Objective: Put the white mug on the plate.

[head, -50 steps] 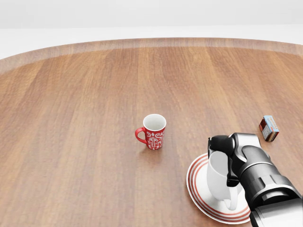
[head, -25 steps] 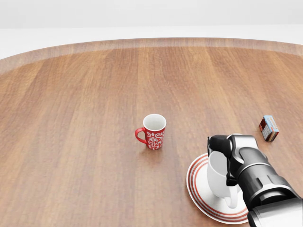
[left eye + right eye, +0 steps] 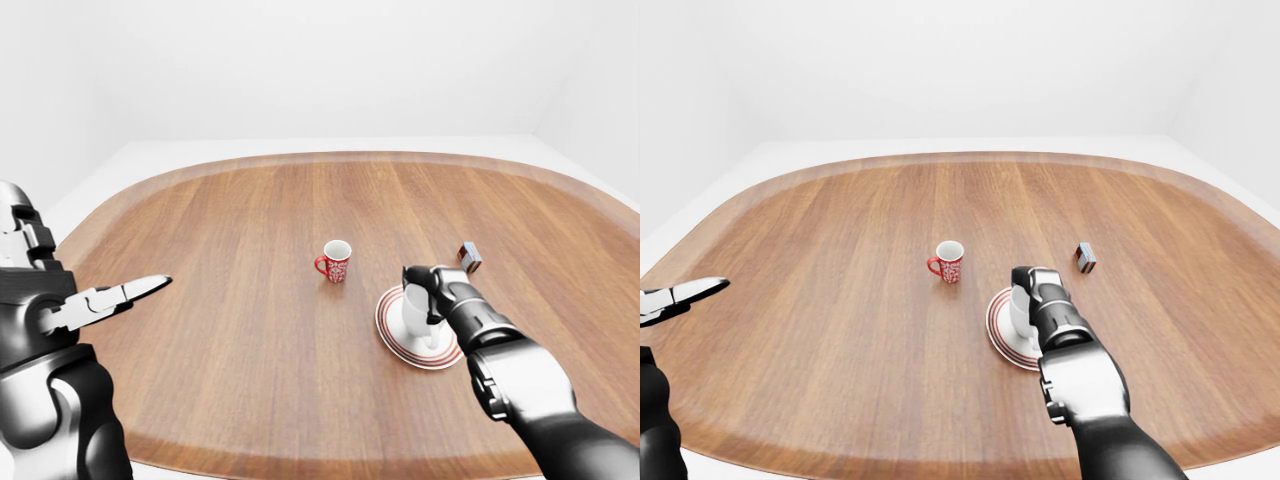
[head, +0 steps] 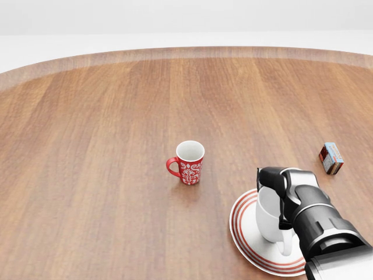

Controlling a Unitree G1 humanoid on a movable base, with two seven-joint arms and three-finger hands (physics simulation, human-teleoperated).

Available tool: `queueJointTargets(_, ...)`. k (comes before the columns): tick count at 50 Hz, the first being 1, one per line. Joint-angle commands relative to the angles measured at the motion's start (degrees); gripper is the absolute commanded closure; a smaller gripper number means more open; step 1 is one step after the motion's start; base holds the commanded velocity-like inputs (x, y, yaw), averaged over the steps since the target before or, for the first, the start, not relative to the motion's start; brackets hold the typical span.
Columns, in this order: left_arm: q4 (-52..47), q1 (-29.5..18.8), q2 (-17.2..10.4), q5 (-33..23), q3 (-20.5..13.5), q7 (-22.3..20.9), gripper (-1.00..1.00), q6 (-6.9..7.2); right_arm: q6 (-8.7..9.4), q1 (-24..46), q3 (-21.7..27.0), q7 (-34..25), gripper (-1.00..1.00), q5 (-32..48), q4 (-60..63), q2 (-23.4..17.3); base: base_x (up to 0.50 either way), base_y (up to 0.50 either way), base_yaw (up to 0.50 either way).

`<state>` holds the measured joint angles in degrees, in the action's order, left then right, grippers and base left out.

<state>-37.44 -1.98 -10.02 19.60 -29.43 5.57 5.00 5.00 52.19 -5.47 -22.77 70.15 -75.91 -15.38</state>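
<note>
gripping the white mug [image 4: 269, 216], the right hand [image 4: 278, 188] has its fingers [image 4: 269, 174] clamped over the rim and far side. mug is held upright just above the red-ringed plate [image 4: 243, 217], near-right part of the worktop [image 4: 105, 146]; base looks not yet seated but contact is partly hidden by the arm. left hand [image 3: 105, 298] hovers far left, fingers apart, holding nothing. risks: letting go while pulling sideways could tip the mug or drag it off the plate's centre; a finger hooked inside the rim could lift it again. red mug [image 4: 189, 162] and small box [image 4: 331, 158] sit well apart, unlikely to be hit.
</note>
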Motion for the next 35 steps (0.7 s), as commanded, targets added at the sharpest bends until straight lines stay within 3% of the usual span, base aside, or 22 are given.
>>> queueJointTargets(1,0.1,0.1,0.1,-0.1,0.1,-0.1,-1.0,0.0,0.0,-0.2,0.0,0.7,1.0,0.7,0.1,0.0,0.0,0.0,0.0)
queueJointTargets(2,0.2,0.1,0.1,-0.1,0.1,-0.1,-1.0,0.0,0.0,-0.3,0.0,0.7,0.94,0.6,0.1,0.0,0.0,0.0,0.0)
queueJointTargets(3,0.2,0.1,0.1,-0.1,0.1,-0.1,-1.0,0.0,0.0,-0.4,0.0,0.8,0.69,0.6,0.0,0.0,0.0,0.0,0.0)
queueJointTargets(8,0.2,0.0,0.0,-0.1,0.1,0.0,-1.0,0.0,0.0,-0.4,0.0,0.6,0.43,0.5,0.1,-0.1,0.0,0.0,0.0)
queueJointTargets(10,0.3,0.0,0.1,-0.1,0.1,0.0,-1.0,0.0,0.0,-0.6,0.1,0.5,-0.1,0.3,0.2,0.1,0.0,0.0,0.0)
queueJointTargets(11,0.3,0.0,0.1,-0.1,0.1,0.0,-1.0,0.0,0.0,-0.6,0.1,0.5,-0.1,0.3,0.2,0.1,0.0,0.0,0.0)
queueJointTargets(12,0.3,-0.1,0.0,-0.1,0.1,0.1,-1.0,0.0,0.0,-0.6,0.0,0.4,-0.39,0.3,0.2,0.0,0.0,0.0,0.0)
queueJointTargets(13,0.3,-0.2,0.0,-0.1,0.1,0.1,-1.0,0.0,0.0,-0.6,0.0,0.3,-0.5,0.4,0.2,0.0,0.0,0.0,0.0)
queueJointTargets(15,0.3,-0.1,0.0,-0.1,0.1,0.1,-1.0,0.0,0.0,-0.5,-0.1,0.2,-0.98,0.4,0.2,-0.1,0.0,0.0,0.0)
queueJointTargets(26,0.5,-0.2,0.0,-0.2,0.3,0.1,-1.0,0.0,0.0,-0.8,0.0,-0.2,-1.0,0.3,0.1,0.0,0.0,0.0,0.0)
queueJointTargets(31,0.7,-0.2,0.0,-0.1,0.2,0.0,-1.0,0.0,0.0,0.0,1.7,-3.8,-1.0,-2.8,1.1,0.4,0.0,0.0,0.0)
queueJointTargets(35,0.7,-0.1,0.0,-0.2,0.3,0.0,-1.0,0.0,0.0,1.7,2.1,-10.5,-1.0,-6.3,3.3,0.5,0.0,0.0,0.0)
